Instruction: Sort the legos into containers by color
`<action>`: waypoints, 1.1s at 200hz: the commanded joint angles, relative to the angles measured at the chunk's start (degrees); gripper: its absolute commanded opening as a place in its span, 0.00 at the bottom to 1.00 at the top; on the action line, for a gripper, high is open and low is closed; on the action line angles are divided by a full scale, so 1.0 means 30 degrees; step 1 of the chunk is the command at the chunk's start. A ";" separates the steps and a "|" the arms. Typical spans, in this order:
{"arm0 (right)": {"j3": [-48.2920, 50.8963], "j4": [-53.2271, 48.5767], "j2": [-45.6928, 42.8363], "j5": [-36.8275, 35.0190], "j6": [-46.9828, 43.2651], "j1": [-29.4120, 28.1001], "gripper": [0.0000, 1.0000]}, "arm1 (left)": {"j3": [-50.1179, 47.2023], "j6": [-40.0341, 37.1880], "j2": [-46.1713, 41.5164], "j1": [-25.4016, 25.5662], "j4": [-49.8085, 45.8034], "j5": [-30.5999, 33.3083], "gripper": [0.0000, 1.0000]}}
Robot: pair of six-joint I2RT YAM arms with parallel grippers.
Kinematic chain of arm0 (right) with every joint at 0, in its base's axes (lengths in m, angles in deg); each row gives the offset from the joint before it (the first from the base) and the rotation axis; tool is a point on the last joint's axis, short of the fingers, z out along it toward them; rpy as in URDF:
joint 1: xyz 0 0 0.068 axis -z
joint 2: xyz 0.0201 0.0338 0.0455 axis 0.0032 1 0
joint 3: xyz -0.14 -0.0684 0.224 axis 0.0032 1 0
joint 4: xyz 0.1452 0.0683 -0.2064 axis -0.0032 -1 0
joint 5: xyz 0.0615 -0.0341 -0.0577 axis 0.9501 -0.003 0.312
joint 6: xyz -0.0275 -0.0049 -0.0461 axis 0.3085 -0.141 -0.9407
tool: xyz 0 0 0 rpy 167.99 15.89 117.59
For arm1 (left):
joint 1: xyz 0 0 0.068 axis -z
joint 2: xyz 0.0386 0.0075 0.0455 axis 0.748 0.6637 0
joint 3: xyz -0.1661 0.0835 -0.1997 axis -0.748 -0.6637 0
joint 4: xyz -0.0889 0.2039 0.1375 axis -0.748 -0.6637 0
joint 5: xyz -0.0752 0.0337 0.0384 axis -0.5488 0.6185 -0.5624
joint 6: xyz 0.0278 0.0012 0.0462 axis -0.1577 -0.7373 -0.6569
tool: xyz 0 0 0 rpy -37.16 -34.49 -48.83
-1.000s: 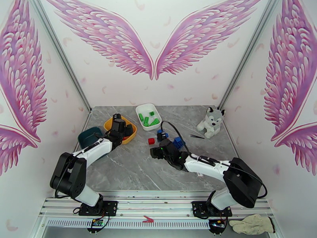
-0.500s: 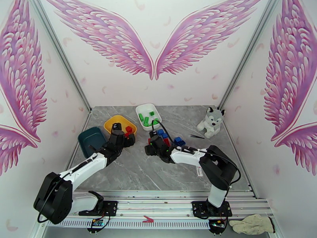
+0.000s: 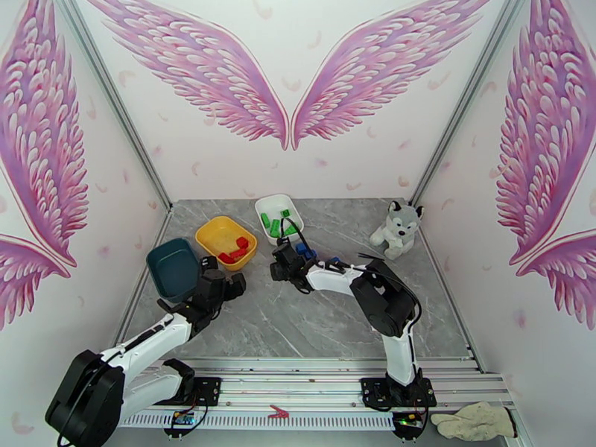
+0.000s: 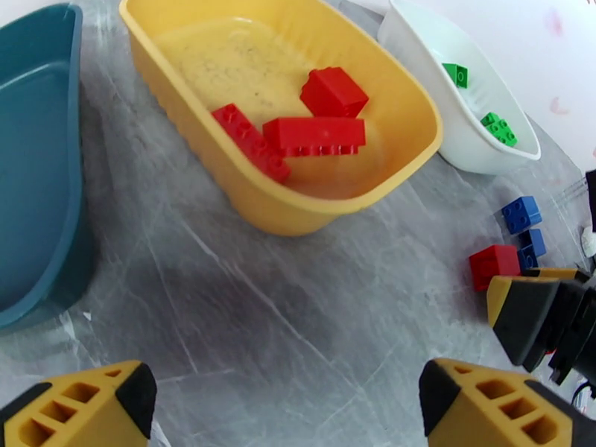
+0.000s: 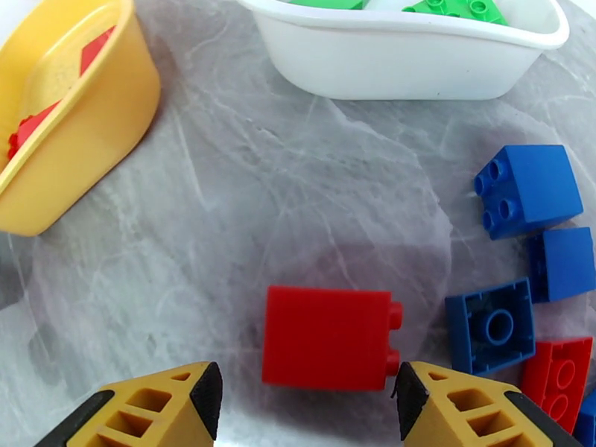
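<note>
The yellow dish [image 3: 212, 231] holds three red legos [image 4: 316, 133]. Green legos [image 5: 454, 4] lie in the white dish [image 3: 264, 210], and the dark teal dish [image 3: 173, 268] looks empty. My left gripper [image 4: 287, 415] is open over bare table, in front of the yellow dish [image 4: 223, 61]. My right gripper [image 5: 305, 419] is open, and a red lego [image 5: 328, 337] lies on its side just ahead of its fingertips. To the right of that lego are several blue legos [image 5: 529, 189] and another red lego [image 5: 559, 374].
A plush husky [image 3: 397, 229] sits at the back right, with black tweezers [image 3: 369, 255] on the table in front of it. The right gripper's fingers [image 4: 525, 314] show at the right edge of the left wrist view. A grey marble tabletop [image 3: 261, 322] lies between the arms.
My left gripper has drawn back from the yellow dish toward the near left, leaving red legos in it. My right gripper has swung left and farther back, up to the loose red lego.
</note>
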 commanded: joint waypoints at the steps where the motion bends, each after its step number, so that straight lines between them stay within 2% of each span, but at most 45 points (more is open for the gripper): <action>1: -0.0921 -0.0896 0.0732 -0.0336 0.0032 0.0262 0.70 | -0.0465 0.0524 -0.0150 -0.0125 0.1004 -0.0436 0.99; 78: -0.2463 -0.1353 0.2099 -0.0149 -0.0317 0.0782 0.66 | -0.0892 0.1061 0.0680 -0.0129 0.2311 -0.1289 0.99; 108: -0.2667 -0.1209 0.2254 0.0038 -0.0443 0.0872 0.59 | -0.0827 0.1105 0.0606 -0.0130 0.2311 -0.1401 0.99; 131: -0.2511 -0.0988 0.2047 0.0374 -0.0537 0.0901 0.46 | -0.0740 0.1121 0.0345 -0.0116 0.2312 -0.1550 0.99; 143: -0.2161 -0.0616 0.1670 0.0764 -0.0540 0.0901 0.41 | -0.0720 0.1134 0.0095 -0.0103 0.2344 -0.1632 0.99; 179: -0.0953 0.0588 0.0261 0.2374 -0.0383 0.0902 0.37 | -0.0088 0.0684 0.0034 -0.0550 0.2282 -0.1929 0.99; 220: -0.0262 0.2592 -0.0906 0.6105 0.0225 0.0916 0.37 | 0.1101 0.0345 0.0803 -0.1988 0.2884 -0.3707 0.99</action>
